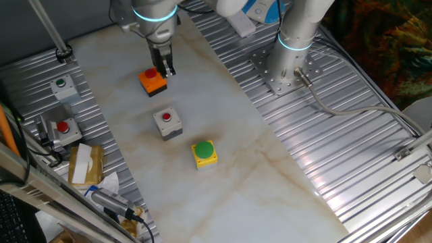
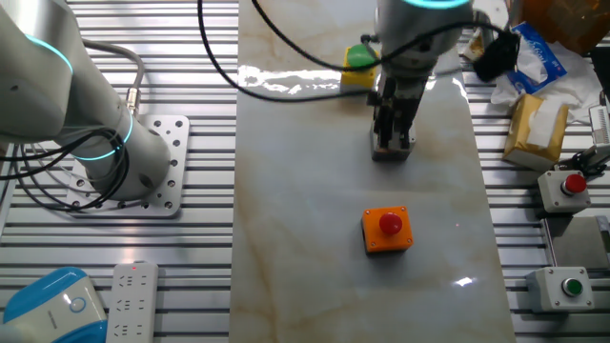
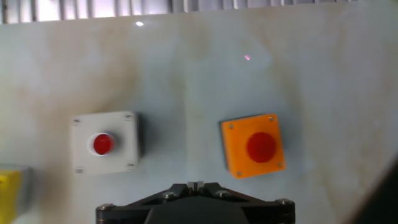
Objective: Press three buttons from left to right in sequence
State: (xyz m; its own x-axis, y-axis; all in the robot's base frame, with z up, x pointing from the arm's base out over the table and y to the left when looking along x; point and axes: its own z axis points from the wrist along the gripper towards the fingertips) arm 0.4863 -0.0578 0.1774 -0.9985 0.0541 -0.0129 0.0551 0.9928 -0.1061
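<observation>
Clearly, the three buttons sit in a loose diagonal row on the pale marble worktop, each well apart from the next: the orange box (image 1: pixel 153 82) with its red cap nearest the far edge as one fixed view shows it, the grey box (image 1: pixel 167 123) with a red cap about the middle of the top, and the yellow box (image 1: pixel 205 153) with the large green cap toward the near edge. The gripper (image 1: pixel 164 68) hangs above the orange box, a little to the side of it; the hand view shows the orange box (image 3: pixel 253 145) right of centre and the grey box (image 3: pixel 104 144) to the left, with only a yellow sliver at the left border.

At the bottom of the hand view the fingertips meet in a thin seam with no gap, so the fingers are closed and hold nothing.

These boxes look like hard plastic housings, stiff and rather light, and they stand loose on a smooth, glossy surface (I judge they could slide or tip if pushed off-centre). Nothing needs to be grasped: the right contact is the round cap, met from straight above with the closed fingertips so that the force goes down through the box. The caps are small, the green one larger and more forgiving.
</observation>
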